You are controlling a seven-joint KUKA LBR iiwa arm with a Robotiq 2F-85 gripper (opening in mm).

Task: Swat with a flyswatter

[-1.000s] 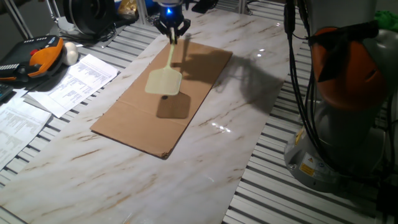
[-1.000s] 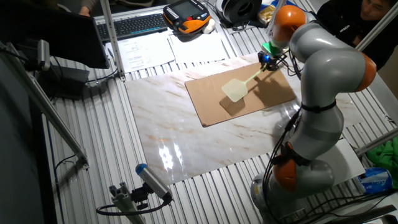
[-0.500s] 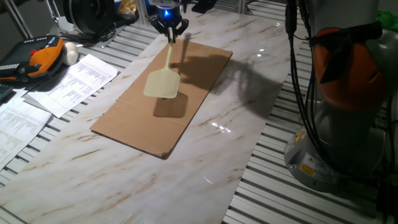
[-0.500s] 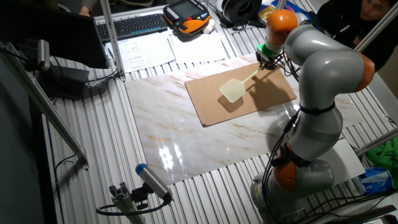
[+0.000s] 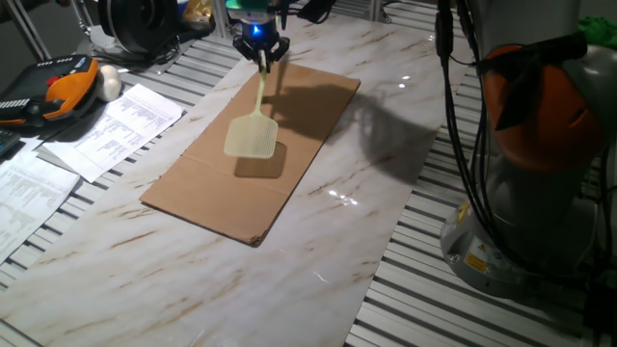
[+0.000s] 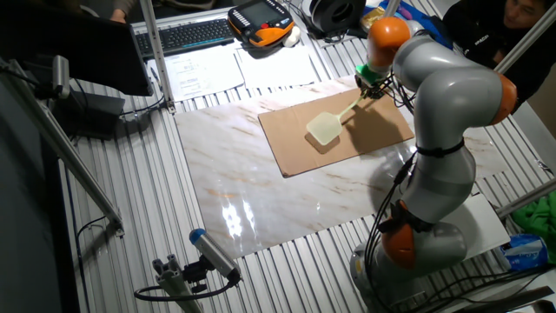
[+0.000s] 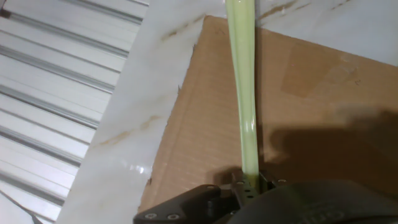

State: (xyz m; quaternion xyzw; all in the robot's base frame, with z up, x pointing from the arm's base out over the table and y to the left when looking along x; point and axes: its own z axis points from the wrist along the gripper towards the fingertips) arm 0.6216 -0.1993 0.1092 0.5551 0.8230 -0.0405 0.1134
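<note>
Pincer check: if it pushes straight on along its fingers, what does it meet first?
Most likely the cardboard sheet. The pincer grips the flyswatter by its handle and points down toward the sheet, though depth is hard to judge.

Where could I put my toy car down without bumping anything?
The bare marble table in front of the cardboard sheet is free. It is crowded beside the papers, and where the flyswatter hangs over the cardboard.
</note>
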